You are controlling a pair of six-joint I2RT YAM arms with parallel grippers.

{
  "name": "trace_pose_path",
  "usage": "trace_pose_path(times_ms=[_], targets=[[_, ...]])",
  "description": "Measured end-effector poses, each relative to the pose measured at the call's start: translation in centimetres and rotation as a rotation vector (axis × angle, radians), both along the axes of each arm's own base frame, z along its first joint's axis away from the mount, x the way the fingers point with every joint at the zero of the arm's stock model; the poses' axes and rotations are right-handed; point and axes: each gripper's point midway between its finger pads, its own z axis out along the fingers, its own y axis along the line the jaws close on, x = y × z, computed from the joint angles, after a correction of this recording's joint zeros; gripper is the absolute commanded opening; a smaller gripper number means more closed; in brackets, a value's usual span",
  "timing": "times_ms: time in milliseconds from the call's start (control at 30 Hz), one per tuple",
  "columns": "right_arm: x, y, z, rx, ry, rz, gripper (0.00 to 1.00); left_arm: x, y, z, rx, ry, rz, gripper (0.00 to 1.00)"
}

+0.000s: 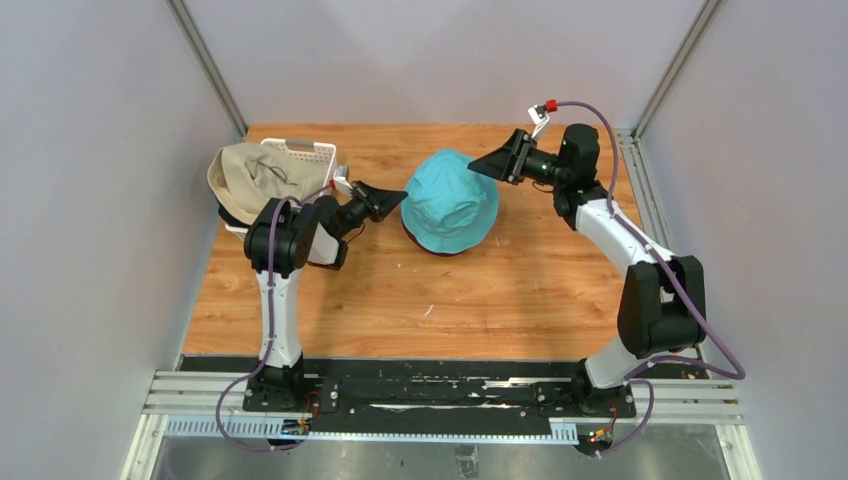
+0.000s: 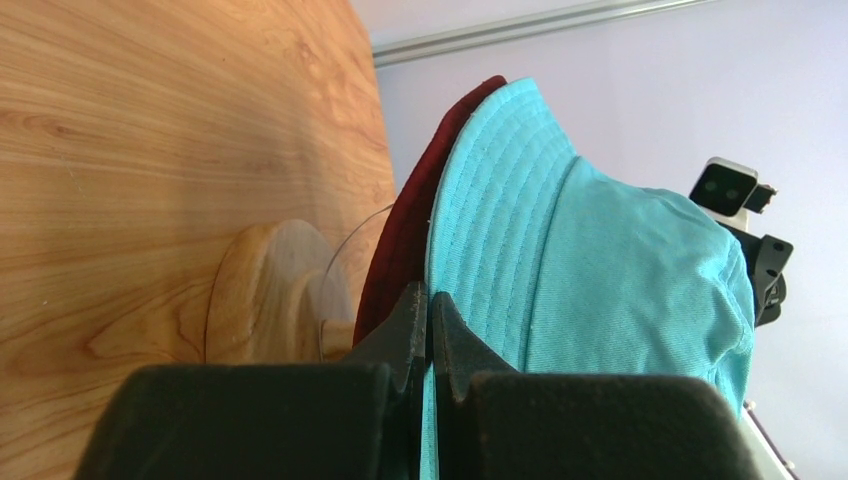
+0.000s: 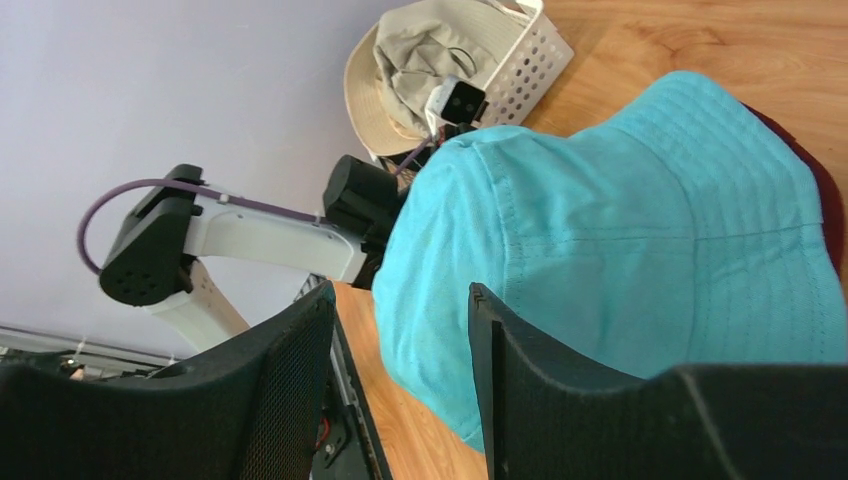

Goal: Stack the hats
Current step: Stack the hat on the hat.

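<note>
Pinched fingers on the left gripper (image 2: pixel 428 318) clamp the near brim of the teal hat (image 1: pixel 450 200), which sits mid-table over the maroon hat (image 2: pixel 415 215) on the wooden stand (image 2: pixel 265 290). The right gripper (image 3: pixel 400 295) hovers half open at the far side; I can't tell whether it touches the fabric. The teal hat looks nearly seated. Next, I'd guess, comes closing the right gripper on the teal hat's edge, with the beige hat (image 1: pixel 250 175) staying in the white basket (image 1: pixel 312 150). The left arm's own elbow crowds that basket.
</note>
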Motion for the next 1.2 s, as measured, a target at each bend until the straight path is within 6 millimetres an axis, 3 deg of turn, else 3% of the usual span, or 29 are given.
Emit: trace_pose_path(times_ms=[167, 333, 533, 667, 800, 933, 1200], targets=[[0.6, -0.4, -1.4, -0.055, 0.019, -0.039, 0.49, 0.0, 0.0, 0.0, -0.001, 0.0, 0.0, 0.0], [2.7, -2.9, -3.1, -0.051, 0.053, -0.105, 0.48, 0.0, 0.0, 0.1, -0.004, 0.001, -0.001, 0.0], [5.3, -5.0, -7.5, -0.033, 0.157, -0.15, 0.47, 0.0, 0.0, 0.1, -0.007, 0.003, -0.001, 0.0], [5.5, -4.8, -10.5, -0.013, 0.228, -0.134, 0.46, 0.0, 0.0, 0.2, -0.009, 0.004, -0.002, 0.0], [5.5, -4.8, -12.1, 0.018, 0.259, -0.125, 0.46, 0.0, 0.0, 0.2, -0.009, 0.003, -0.002, 0.0], [5.6, -5.3, -12.6, 0.038, 0.267, -0.131, 0.46, 0.0, 0.0, 0.2, -0.009, 0.003, -0.002, 0.0], [6.0, -5.3, -11.4, 0.083, 0.224, -0.115, 0.46, 0.0, 0.0, 0.2, -0.009, 0.003, -0.002, 0.0]])
